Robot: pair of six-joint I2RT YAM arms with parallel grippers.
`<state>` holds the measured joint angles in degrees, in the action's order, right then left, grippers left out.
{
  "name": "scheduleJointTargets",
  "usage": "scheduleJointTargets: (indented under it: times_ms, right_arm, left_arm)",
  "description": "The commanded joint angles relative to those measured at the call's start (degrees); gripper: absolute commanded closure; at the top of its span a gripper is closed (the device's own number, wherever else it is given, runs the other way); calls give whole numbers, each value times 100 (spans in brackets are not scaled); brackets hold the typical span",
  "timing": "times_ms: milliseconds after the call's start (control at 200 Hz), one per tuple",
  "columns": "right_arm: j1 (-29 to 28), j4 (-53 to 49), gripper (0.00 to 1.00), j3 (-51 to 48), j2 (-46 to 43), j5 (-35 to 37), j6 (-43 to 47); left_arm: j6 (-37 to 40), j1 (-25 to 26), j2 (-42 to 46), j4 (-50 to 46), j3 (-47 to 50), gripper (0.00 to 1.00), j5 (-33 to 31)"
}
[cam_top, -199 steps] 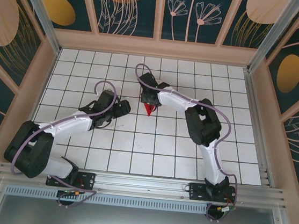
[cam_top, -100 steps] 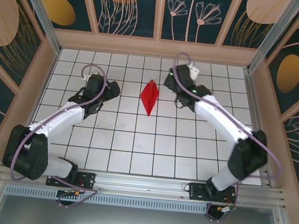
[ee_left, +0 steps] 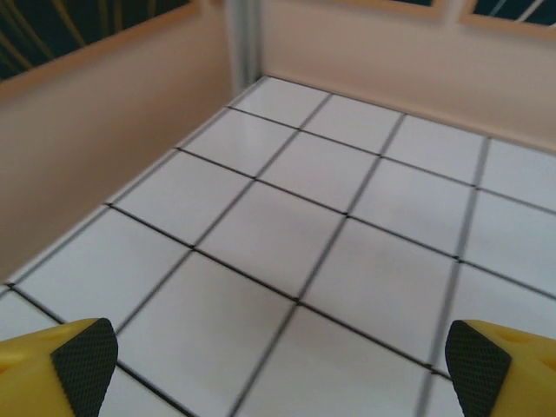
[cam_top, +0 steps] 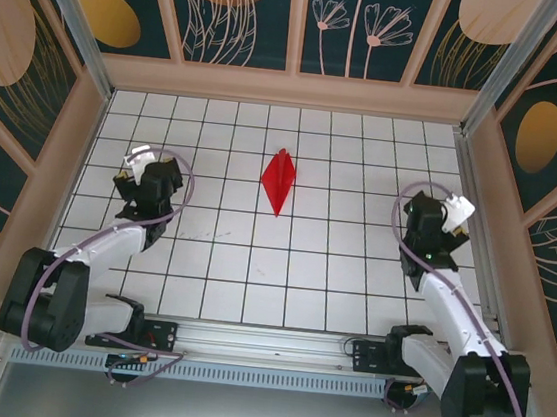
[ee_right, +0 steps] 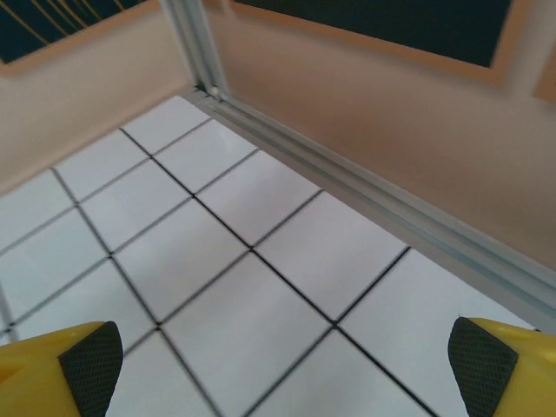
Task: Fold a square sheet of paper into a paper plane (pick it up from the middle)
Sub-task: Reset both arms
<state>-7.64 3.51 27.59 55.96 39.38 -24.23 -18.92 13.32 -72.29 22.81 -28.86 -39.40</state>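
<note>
1. We are looking at a robot test cell, a lab rig rather than a home or a shop.
2. The surface [cam_top: 252, 266] is a white board ruled with black lines into equal squares.
3. Pale wooden walls [cam_top: 292, 89] box it in on three sides, and above them sit printed panels [cam_top: 240, 13] of leaves and flowers on dark teal.
4. Aluminium posts [cam_top: 72, 19] stand at the far corners, and a slotted aluminium rail [cam_top: 263, 340] runs along the near edge.
5. We see the left arm [cam_top: 114, 240] and the right arm [cam_top: 449, 298] bolted to that rail, each trailing a purple cable [cam_top: 189, 183].
</note>
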Motion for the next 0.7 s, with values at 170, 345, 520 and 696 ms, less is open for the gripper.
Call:
scheduleJointTargets:
  times_ms: [170, 345, 520, 696]
  right_arm:
    - [273, 3807, 1, -1372, 646, -460, 1376]
    - [283, 5162, 1, -1577, 1629, -845, 1761]
    - [458, 5779, 1, -1421, 2227, -1644, 2009]
    - [717, 6477, 1, -1423, 2840, -2591, 2085]
  left_arm:
    - [1075, -533, -50, 2880, 1154, 1, 672]
    - [1361, -809, -490, 3777, 1329, 1, 1784]
    - [1446, -1044, -809, 4412, 1475, 1, 2418]
    - [1506, -1135, -1222, 4928, 1571, 1, 2885]
